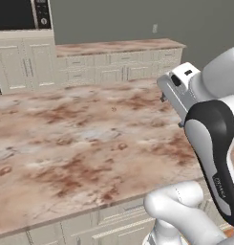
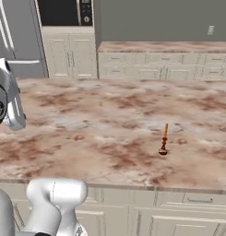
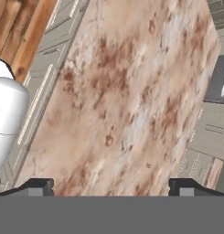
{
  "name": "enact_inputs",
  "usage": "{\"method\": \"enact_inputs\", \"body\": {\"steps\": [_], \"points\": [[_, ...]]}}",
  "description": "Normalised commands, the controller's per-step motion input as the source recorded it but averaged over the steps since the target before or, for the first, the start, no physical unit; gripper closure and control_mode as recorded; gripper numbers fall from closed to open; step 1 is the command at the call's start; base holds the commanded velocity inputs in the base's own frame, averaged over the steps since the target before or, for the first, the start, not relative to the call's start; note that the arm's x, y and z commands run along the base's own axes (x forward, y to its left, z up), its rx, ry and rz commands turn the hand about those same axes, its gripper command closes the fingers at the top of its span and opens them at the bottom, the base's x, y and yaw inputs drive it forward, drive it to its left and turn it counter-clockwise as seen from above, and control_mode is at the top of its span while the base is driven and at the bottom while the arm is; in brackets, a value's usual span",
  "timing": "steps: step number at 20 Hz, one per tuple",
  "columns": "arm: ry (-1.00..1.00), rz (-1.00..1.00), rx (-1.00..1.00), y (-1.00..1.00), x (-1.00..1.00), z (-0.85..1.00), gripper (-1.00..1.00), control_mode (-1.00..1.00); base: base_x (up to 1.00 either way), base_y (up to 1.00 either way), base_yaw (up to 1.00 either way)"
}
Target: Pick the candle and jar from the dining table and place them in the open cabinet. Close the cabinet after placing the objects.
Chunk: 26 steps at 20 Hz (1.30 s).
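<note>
My tool (image 3: 111,188) hangs high over the counter (image 1: 66,143) with its two tips spread wide and nothing between them. It looks down at a slant across bare marble. The candle (image 2: 164,139) stands on the counter, well off to the right of my tool and nearer the front edge. It is thin and stands straight up, so I think I must swing right and come down around its stick from the side. I cannot find the jar from here.
</note>
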Motion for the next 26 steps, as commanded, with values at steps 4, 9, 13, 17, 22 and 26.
{"method": "enact_inputs", "body": {"steps": [4, 9, 13, 17, 22, 26], "points": [[0.0, 0.0, 0.0, 0.0, 0.0, 0.0, -1.0, 1.0, 0.58, -1.0, 0.08], [0.0, 0.0, 0.0, 0.0, 0.0, 0.0, -1.0, 1.0, 0.48, -1.0, 0.08], [0.0, 0.0, 0.0, 0.0, 0.0, 0.0, -1.0, 1.0, 0.28, -1.0, 0.07], [0.0, 0.0, 0.0, 0.0, 0.0, 0.0, -1.0, 1.0, 0.38, -1.0, 0.08], [0.0, 0.0, 0.0, 0.0, 0.0, 0.0, -1.0, 1.0, 0.62, -1.0, 0.15], [0.0, 0.0, 0.0, 0.0, 0.0, 0.0, -1.0, 1.0, 0.75, -0.62, 0.16]]}}
